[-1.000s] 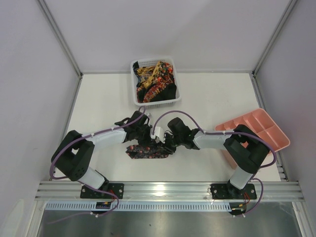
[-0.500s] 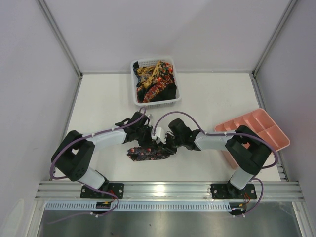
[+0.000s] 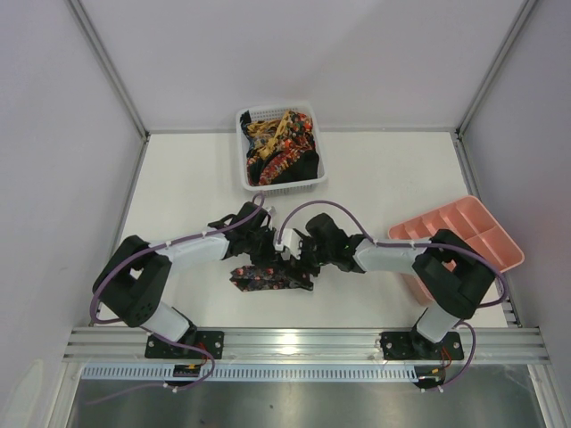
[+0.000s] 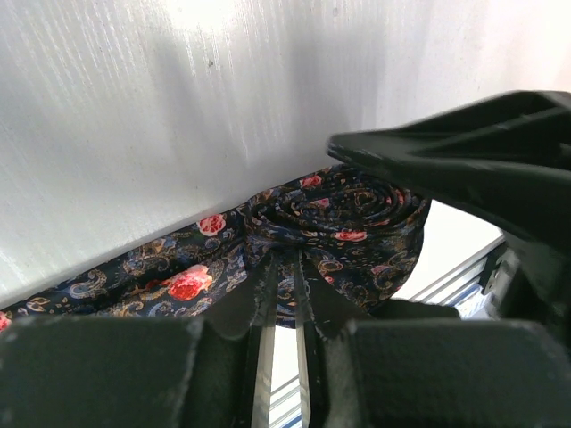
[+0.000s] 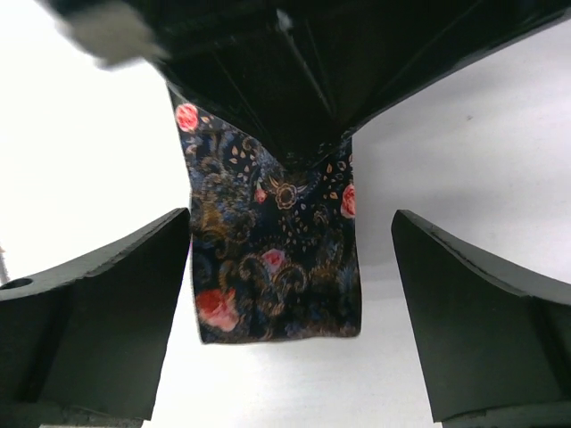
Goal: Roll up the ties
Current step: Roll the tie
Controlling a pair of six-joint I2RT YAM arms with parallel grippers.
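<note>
One tie [image 3: 268, 277] lies partly rolled by the near edge of the table [image 3: 375, 169], long axis along it. The left tool [image 4: 285, 276], nearly closed, pinches its coil; the right tool [image 5: 292, 223] gapes empty astride the coiled end.

Top cam overhead, far; wrist cams v. close, same tie [image 3: 268, 277].

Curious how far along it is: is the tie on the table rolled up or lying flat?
Partly rolled: one end of the tie is wound into a coil, the rest lies flat on the table.
</note>
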